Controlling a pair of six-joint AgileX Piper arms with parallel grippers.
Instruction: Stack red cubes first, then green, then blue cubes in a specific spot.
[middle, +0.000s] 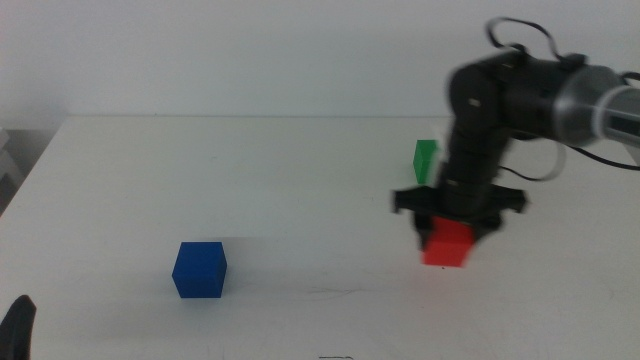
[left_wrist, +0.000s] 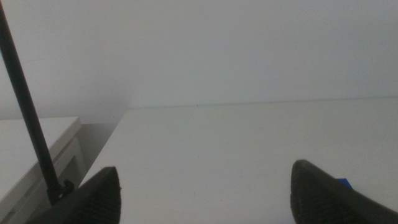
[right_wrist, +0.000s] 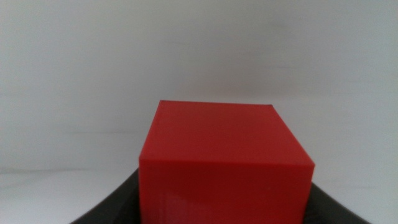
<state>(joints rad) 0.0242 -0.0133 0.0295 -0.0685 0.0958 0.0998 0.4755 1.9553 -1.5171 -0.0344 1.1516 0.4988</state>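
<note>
Three cubes total: 1 red cube (middle: 447, 244), 1 green cube (middle: 426, 159), 1 blue cube (middle: 199, 270). Red sits right of center in the middle view, clamped betw. the right gripper (middle: 449, 232) jaws; green just behind it, partly hidden by the arm; blue lower left, well apart. Looks rigid, light, matte, so prob. not slippery; best held on opposite flat faces. Left gripper (left_wrist: 205, 190) waits at bottom-left corner, jaws apart, holding nothing.

glossy black right arm (middle: 480, 110) with a silver sleeve and looping black cables.
</note>
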